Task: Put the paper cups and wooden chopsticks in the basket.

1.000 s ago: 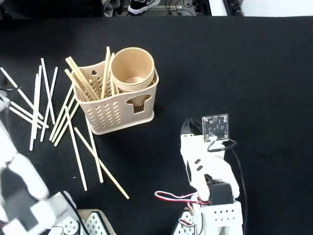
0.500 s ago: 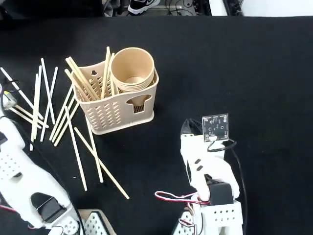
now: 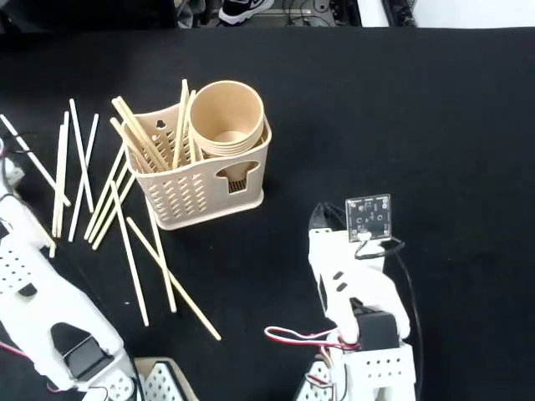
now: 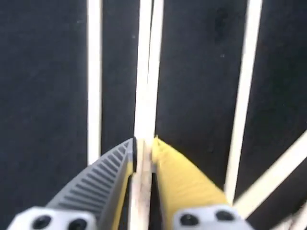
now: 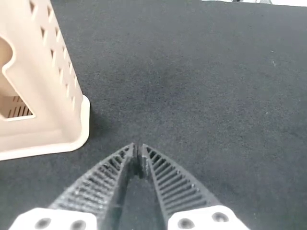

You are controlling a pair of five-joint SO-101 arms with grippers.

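Black bench (image 3: 435, 109): it carries all the things, and you have both arms standing at its near edge.
White right arm (image 3: 359, 301): it sits folded low, to the right of the basket and apart from it.
White left arm (image 3: 38, 301): it is at the left edge of the high view, with its front end over the loose sticks there.
Beige basket (image 3: 205, 196): it is plastic with slots in the walls and stands upright on the bench, left of the middle. In the right wrist view its corner (image 5: 48, 96) is near your right tool but does not touch it.
Paper cups (image 3: 226, 113): they are stacked one inside another and stand upright in the right part of the basket, mouth up.
Chopsticks in basket (image 3: 138, 134): several wooden ones lean in the left part, their tips above the rim.
Loose chopsticks (image 3: 125, 238): many lie flat on the bench, left of the basket and in front of it. Some of them cross each other.
Right tool (image 5: 139, 152): its fingers are closed tip to tip with nothing between them, low over bare bench.
Left tool (image 4: 144, 143): it is narrow, the grey finger and the yellow finger pressed on the clamped chopstick (image 4: 144, 72). A second stick lies tight beside this one, and you cannot tell if it is gripped too.
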